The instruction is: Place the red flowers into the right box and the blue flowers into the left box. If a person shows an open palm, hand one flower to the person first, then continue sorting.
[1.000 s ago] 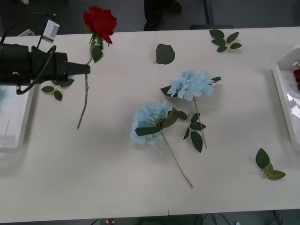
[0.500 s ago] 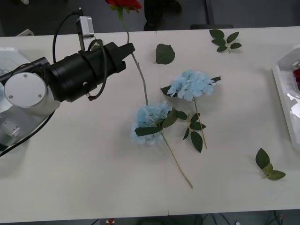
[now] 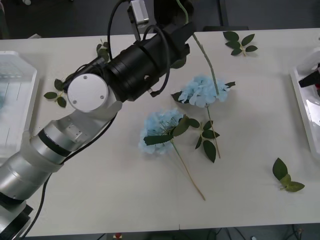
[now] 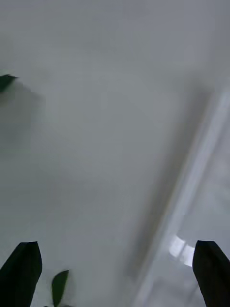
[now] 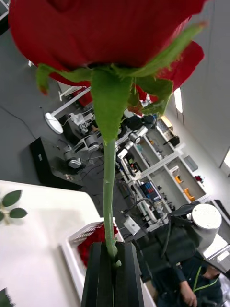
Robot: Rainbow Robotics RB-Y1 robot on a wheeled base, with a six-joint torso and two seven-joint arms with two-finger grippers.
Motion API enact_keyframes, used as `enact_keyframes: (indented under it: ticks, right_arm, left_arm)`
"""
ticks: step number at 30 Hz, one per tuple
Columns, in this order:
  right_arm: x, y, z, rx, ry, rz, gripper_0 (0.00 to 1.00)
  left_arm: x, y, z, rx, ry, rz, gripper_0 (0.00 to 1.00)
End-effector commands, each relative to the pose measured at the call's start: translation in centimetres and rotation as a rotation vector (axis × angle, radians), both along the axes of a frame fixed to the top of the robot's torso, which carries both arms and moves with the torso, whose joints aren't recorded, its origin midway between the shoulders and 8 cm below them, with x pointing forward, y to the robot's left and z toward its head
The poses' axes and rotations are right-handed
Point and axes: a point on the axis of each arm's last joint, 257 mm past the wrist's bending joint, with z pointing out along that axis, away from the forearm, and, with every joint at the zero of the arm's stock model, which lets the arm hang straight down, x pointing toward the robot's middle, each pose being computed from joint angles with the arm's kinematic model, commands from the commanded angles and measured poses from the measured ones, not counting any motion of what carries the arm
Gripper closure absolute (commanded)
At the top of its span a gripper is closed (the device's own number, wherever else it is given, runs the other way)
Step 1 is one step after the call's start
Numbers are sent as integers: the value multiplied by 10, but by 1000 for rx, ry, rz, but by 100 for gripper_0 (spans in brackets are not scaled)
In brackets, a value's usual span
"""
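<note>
My left gripper (image 3: 184,29) reaches over the table's far side, shut on the stem of a red flower (image 3: 205,56). Its stem hangs down over the upper of two blue flowers (image 3: 202,90); the other blue flower (image 3: 161,129) lies mid-table. In the left wrist view the red flower's head (image 5: 96,33) stands above my left gripper (image 5: 112,261), and the right box (image 5: 72,249) beyond holds red flowers. My right gripper (image 3: 310,80) hovers over the right box (image 3: 303,107), and the right wrist view shows my right gripper (image 4: 115,273) open. The left box (image 3: 22,107) is at the far left.
Loose green leaf sprigs lie at the back right (image 3: 240,42), the front right (image 3: 285,178) and beside the left box (image 3: 57,95). A single leaf (image 3: 102,49) sits by the far edge. The table's near edge is bare.
The left arm has swung rightward across the table, carrying the red flower from the left side to above the upper blue flower. The right gripper has come into view at the right box.
</note>
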Motion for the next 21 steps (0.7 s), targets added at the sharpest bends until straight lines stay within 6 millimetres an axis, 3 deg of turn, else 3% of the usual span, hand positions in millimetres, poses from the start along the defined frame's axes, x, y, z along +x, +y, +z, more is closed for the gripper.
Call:
enact_keyframes:
  ticks: [1,5,11,18,21]
  right_arm:
    - [-11,42,33,127,-32,156,7]
    - [-26,101,46,312,-14,278,7]
    - [-46,170,75,508,-15,442,7]
    - [-63,227,97,614,-26,597,8]
    - [-67,237,102,627,-29,628,7]
  left_arm:
    - [-14,-55,26,5,-104,1,100]
    - [-20,-73,25,8,-108,-16,100]
    - [-26,-82,15,43,-123,-23,100]
    - [-27,-84,13,46,-127,-19,100]
    - [-27,-84,13,46,-127,-19,100]
